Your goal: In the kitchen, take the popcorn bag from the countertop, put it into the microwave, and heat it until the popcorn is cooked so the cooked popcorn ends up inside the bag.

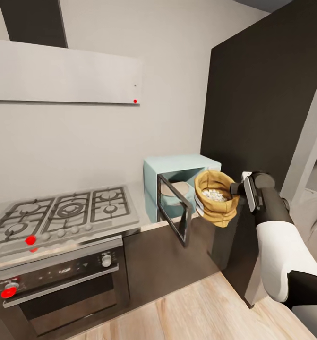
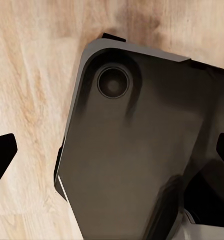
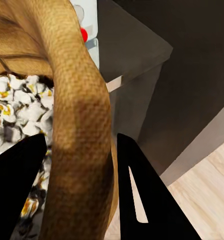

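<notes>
Kitchen: we see pale grey walls, a tall dark cabinet [image 1: 267, 94] at the right, a flat grey hood [image 1: 64, 73] and a wood floor [image 1: 201, 311].
Hob: the gas hob [image 1: 59, 212] sits over a dark oven [image 1: 64, 283], whose lower part is cut off by the frame edge.
Counter: only a narrow strip of the countertop [image 1: 139, 189] shows, between the hob and the microwave.
Microwave: we see the mint-blue microwave [image 1: 177, 165] on the counter with its glass door [image 1: 175, 212] swung open; the bag hides part of its opening, and the inside is hard to make out.
Right arm: the right gripper [image 1: 236, 191] holds the bag in front of the open microwave; in the head view its fingers are mostly hidden behind the bag.
Bag: the bag [image 1: 217, 198] hangs tilted, off the counter, its mouth towards us.
Grip: in the right wrist view we see what the head view hides, the two dark fingers [image 3: 142, 200] clamped either side of the bag's rolled rim [image 3: 79, 130], one inside the mouth and one outside.
Popcorn: white, puffed popcorn [image 1: 215, 194] fills the mouth; up close [image 3: 16, 110] it shows yellow and dark flecks.
Left hand: in the left wrist view we see dark fingertips [image 2: 1, 155] at opposite edges, wide apart with nothing between them, over a dark robot part [image 2: 132, 160] and the floor [image 2: 26, 75].
</notes>
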Controlling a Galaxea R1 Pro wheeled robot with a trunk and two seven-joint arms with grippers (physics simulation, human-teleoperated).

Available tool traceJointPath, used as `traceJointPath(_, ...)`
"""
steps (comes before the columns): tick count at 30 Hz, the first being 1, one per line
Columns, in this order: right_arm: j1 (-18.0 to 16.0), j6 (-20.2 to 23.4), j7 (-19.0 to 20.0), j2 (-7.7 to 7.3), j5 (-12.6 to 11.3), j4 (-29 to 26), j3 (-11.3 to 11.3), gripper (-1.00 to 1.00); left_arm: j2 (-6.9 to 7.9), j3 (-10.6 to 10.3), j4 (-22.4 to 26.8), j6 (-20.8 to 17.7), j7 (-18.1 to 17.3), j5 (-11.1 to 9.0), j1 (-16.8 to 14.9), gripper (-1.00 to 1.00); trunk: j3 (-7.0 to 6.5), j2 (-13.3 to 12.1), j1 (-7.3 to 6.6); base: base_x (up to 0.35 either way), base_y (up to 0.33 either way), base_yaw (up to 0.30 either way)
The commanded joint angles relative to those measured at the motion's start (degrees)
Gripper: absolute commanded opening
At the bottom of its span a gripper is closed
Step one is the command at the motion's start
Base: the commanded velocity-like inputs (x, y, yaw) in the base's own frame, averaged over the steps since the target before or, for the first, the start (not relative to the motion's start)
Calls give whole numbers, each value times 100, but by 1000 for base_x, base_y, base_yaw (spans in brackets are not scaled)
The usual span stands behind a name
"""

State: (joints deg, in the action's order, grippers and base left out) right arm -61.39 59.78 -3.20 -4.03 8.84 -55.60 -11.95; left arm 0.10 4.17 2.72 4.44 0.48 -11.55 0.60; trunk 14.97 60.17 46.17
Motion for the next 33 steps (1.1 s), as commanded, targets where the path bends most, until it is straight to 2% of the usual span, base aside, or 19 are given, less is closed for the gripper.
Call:
traceJointPath(1,13,22,-7,0,2,-4,0,-100,-1,41,10,4,4,4,2,100,6,3,4,292,0,0)
traceJointPath(18,30,22,21,42,-58,-3,0,-100,-12,48,10,7,4,5,2,100,6,3,4,21,-5,0)
traceJointPath(33,30,22,4,71,-32,51,8,-100,0,48,9,-23,13,-4,2,100,6,3,4,103,-254,7)
